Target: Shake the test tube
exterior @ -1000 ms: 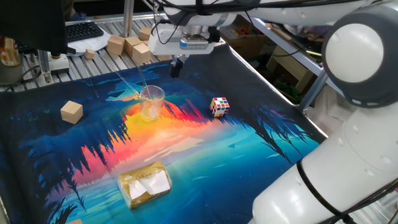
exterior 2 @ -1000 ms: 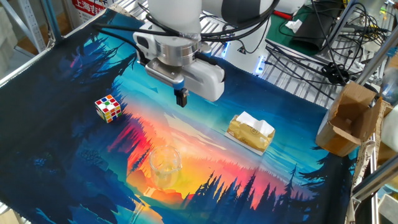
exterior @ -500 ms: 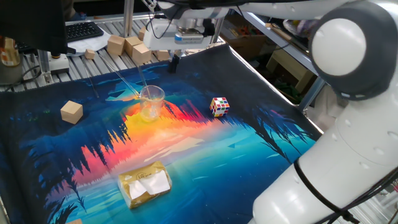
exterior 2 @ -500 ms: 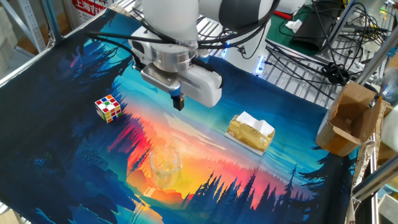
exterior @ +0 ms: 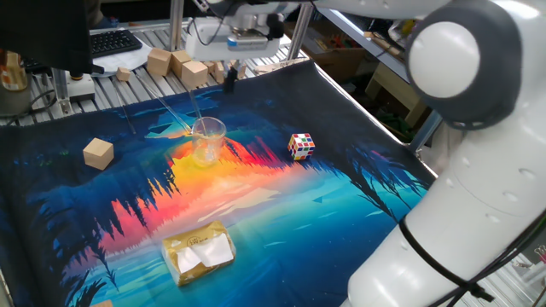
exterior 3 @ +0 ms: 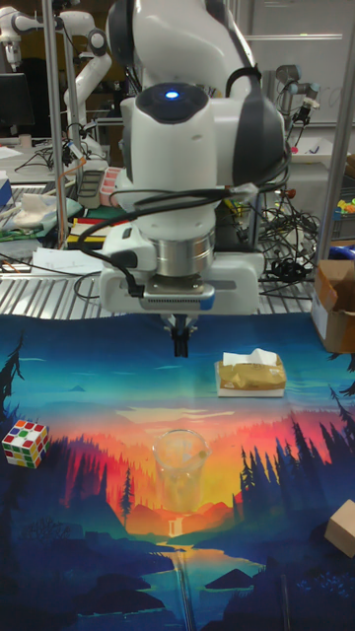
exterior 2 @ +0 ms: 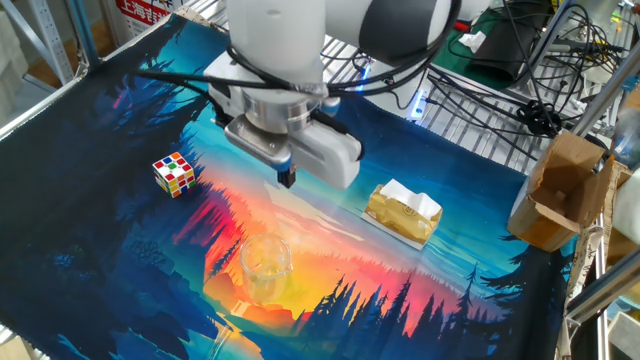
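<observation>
The test tube [exterior: 194, 104] is a thin clear tube that lies on the mat behind the clear glass beaker [exterior: 207, 141], toward the back left. A second thin clear rod [exterior: 171, 111] lies flat on the mat, behind and to the left of the beaker. My gripper [exterior: 229, 77] hangs high above the mat, on the front side of the beaker and apart from the tube. Its dark fingers are pressed together with nothing between them. The other fixed view shows the gripper [exterior 2: 286, 177] above the beaker [exterior 2: 265, 265]. In the tall view the gripper [exterior 3: 179, 341] is behind the beaker [exterior 3: 180, 468].
A colour cube [exterior: 300, 146] lies right of the beaker. A yellow packet with white tissue [exterior: 199, 252] sits near the front edge. One wooden block [exterior: 98, 153] is on the mat at left, and several more [exterior: 175, 61] lie behind the mat. A cardboard box [exterior 2: 560, 190] stands on the mat's edge.
The gripper has moved toward the mat's far edge and to the left in one fixed view, coming nearer the beaker's side. Its fingers stay together. The tube, rod and beaker have not moved.
</observation>
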You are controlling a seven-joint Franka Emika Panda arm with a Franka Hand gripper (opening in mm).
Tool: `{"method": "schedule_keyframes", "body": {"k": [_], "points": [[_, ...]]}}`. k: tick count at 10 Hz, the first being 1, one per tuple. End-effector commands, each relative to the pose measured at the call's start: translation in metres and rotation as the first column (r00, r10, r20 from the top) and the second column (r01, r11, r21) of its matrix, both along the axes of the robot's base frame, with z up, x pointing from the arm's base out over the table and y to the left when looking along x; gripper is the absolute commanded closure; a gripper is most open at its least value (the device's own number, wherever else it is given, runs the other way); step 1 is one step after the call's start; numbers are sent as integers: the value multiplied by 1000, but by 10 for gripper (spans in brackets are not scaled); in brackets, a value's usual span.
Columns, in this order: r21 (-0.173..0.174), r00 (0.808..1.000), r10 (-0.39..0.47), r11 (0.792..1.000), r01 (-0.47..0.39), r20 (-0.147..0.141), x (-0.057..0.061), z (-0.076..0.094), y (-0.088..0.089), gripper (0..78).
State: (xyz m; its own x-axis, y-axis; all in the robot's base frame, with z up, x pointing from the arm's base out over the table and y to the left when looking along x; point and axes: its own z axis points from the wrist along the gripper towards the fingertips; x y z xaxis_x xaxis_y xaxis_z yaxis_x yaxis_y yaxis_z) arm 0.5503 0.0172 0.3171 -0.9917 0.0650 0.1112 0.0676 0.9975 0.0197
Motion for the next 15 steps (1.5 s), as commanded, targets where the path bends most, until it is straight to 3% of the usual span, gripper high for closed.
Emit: {"method": "schedule_keyframes", "body": {"k": [1, 6, 10, 15], "points": [[-9, 1000, -7, 1000, 7, -9, 12, 6, 8, 776], [-21, 999, -9, 1000, 8, -45, 41, 11, 10, 776], [-26, 998, -27, 999, 25, -60, 54, 12, 11, 776], [-35, 997, -56, 998, 54, -60, 57, 12, 17, 776]]}}
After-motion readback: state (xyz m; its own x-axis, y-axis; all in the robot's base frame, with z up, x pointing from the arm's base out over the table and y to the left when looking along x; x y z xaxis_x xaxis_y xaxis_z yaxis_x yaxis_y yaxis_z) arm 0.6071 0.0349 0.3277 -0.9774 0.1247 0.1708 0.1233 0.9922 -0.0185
